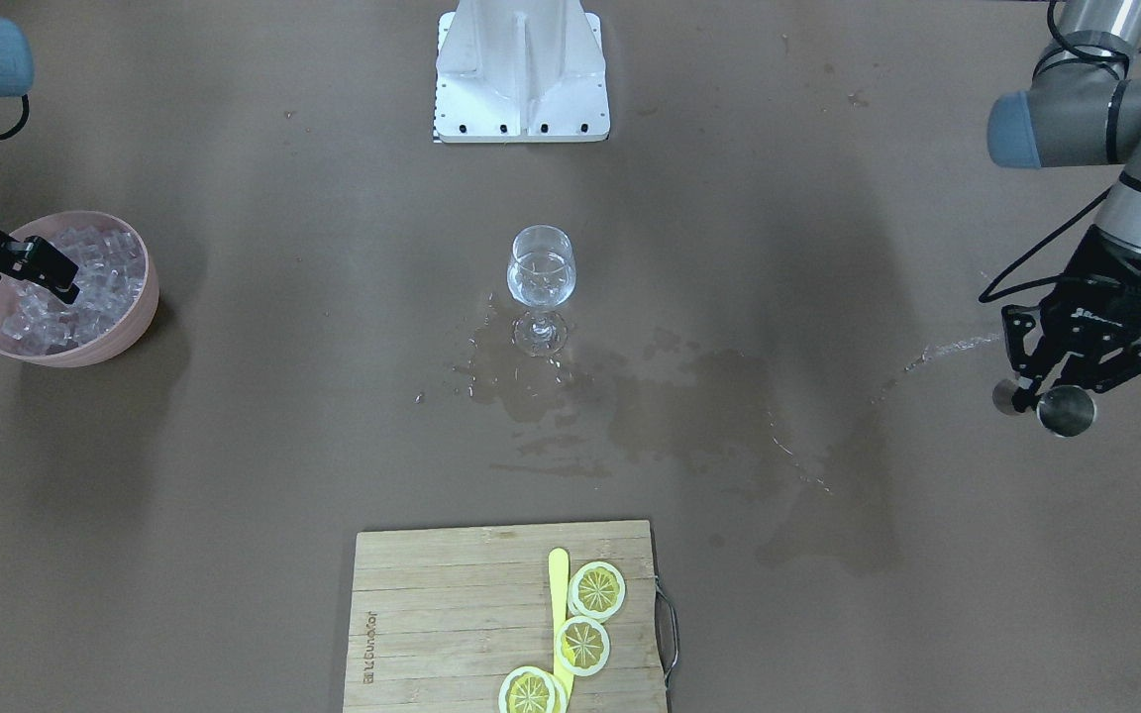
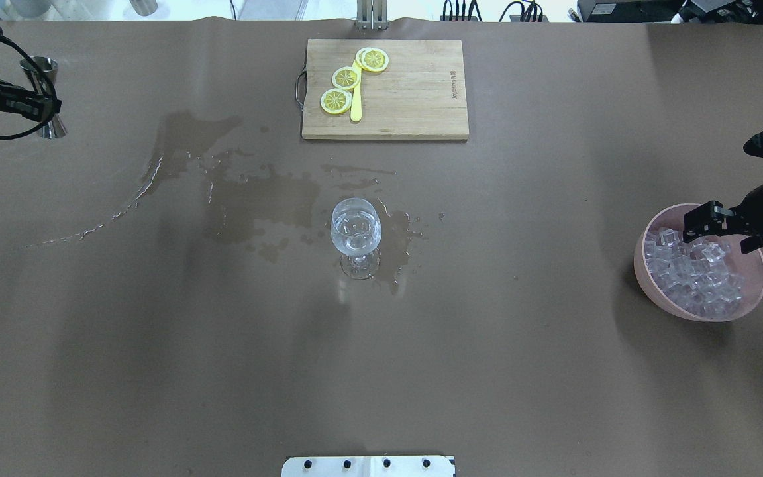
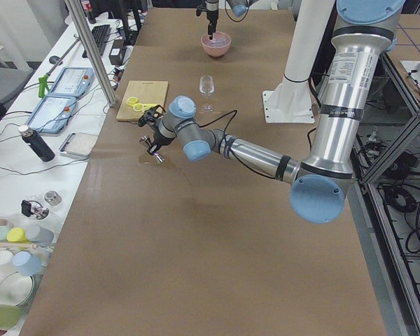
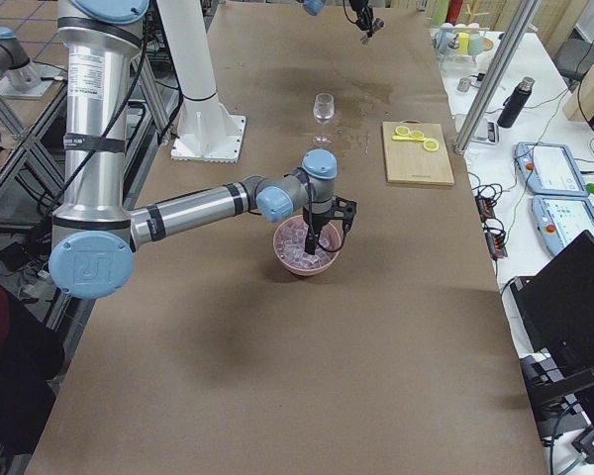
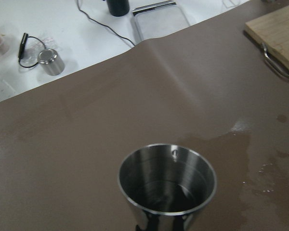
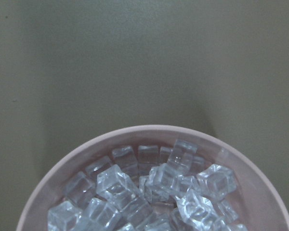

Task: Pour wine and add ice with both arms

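The wine glass (image 2: 356,240) stood at the centre of the table (image 2: 487,371), where either arm could reach it. It held a small measure of clear wine (image 1: 541,281). No ice was visible in it.

Wet patches (image 2: 255,192) trailed across the brown covering from the glass towards the steel jigger (image 2: 47,99). The jigger was upright at the far left edge with only a film of liquid in its cup, so the pour looked finished, and messily.

The left gripper (image 2: 42,107) had a finger on either side of the jigger's narrow waist. It was clamping the jigger and holding it above the table.

At the opposite end the right gripper (image 2: 719,233) pointed down into the pink bowl (image 2: 646,281). Its jaws were spread and nothing was visible between them, apparently poised to pick one cube from the heaped ice (image 2: 693,278).

Lemon slices (image 2: 346,77) lay on the wooden cutting board (image 2: 414,99), well clear of both arms.
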You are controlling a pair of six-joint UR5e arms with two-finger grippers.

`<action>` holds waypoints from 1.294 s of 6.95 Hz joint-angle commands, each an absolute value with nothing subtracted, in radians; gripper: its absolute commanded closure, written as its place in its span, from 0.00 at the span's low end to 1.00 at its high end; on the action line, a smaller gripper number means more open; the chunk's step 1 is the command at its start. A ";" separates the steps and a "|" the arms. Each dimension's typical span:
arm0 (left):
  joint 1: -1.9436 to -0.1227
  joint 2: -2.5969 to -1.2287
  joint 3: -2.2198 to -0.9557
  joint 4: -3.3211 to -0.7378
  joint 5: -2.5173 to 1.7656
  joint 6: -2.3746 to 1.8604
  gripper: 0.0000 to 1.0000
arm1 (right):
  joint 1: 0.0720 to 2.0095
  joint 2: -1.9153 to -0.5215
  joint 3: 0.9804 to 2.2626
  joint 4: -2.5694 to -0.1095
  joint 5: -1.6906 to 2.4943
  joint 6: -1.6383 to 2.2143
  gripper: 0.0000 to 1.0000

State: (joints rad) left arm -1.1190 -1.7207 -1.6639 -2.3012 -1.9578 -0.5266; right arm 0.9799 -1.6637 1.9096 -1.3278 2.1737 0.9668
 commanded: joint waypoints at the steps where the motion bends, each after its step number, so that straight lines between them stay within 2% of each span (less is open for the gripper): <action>1: -1.193 -1.677 -1.547 -2.469 -1.957 -0.622 1.00 | 0.941 -1.681 1.907 -1.325 2.169 1.011 0.03; 3: -1.204 -1.671 -1.361 -2.763 -1.954 -0.734 1.00 | 0.934 -1.686 1.905 -1.327 2.169 1.014 0.08; 6: -1.212 -1.585 -1.333 -2.937 -1.901 -0.750 1.00 | 0.914 -1.689 1.898 -1.327 2.171 1.052 0.13; 9: -1.206 -1.536 -1.313 -3.016 -1.772 -0.739 1.00 | 0.905 -1.709 1.898 -1.321 2.172 1.069 0.13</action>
State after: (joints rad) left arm -1.2081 -1.5529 -1.3173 -2.9915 -1.8176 -0.7411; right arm 0.9094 -1.7008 1.8983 -1.3235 2.1719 1.0667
